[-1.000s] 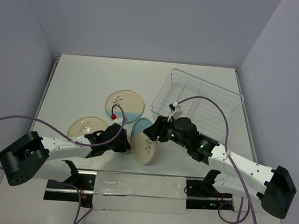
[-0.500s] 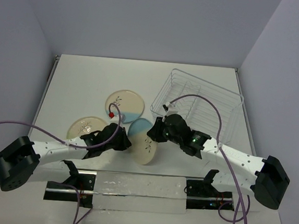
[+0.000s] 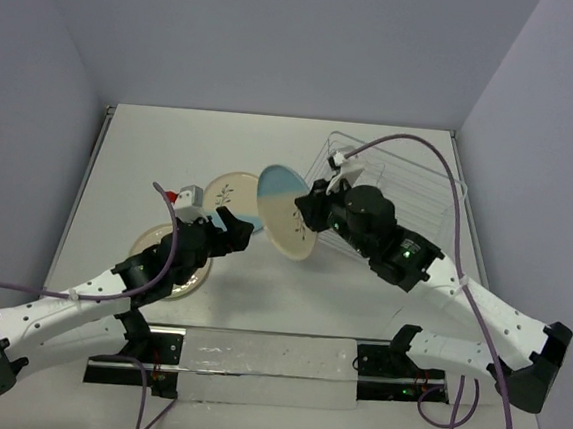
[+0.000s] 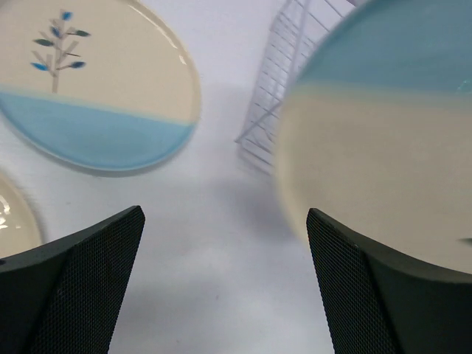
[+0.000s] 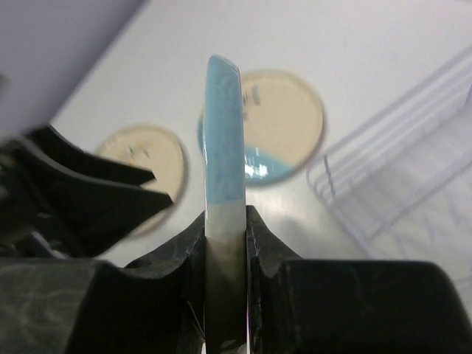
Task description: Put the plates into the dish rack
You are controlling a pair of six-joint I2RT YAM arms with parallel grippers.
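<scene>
The right claw (image 5: 225, 225) clamps a blue-and-cream plate (image 3: 286, 215) aloft near the dish rack (image 3: 424, 191); the left claw (image 3: 233, 226) stands apart, empty.

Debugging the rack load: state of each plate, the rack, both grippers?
lifted plate: off the table, on edge, clamped at its rim.
blue-half plate: flat on the table.
cream plate: flat on the table, partly hidden.
dish rack: no plate visible inside.
left gripper: open, empty.
right gripper: shut on the lifted plate.
</scene>
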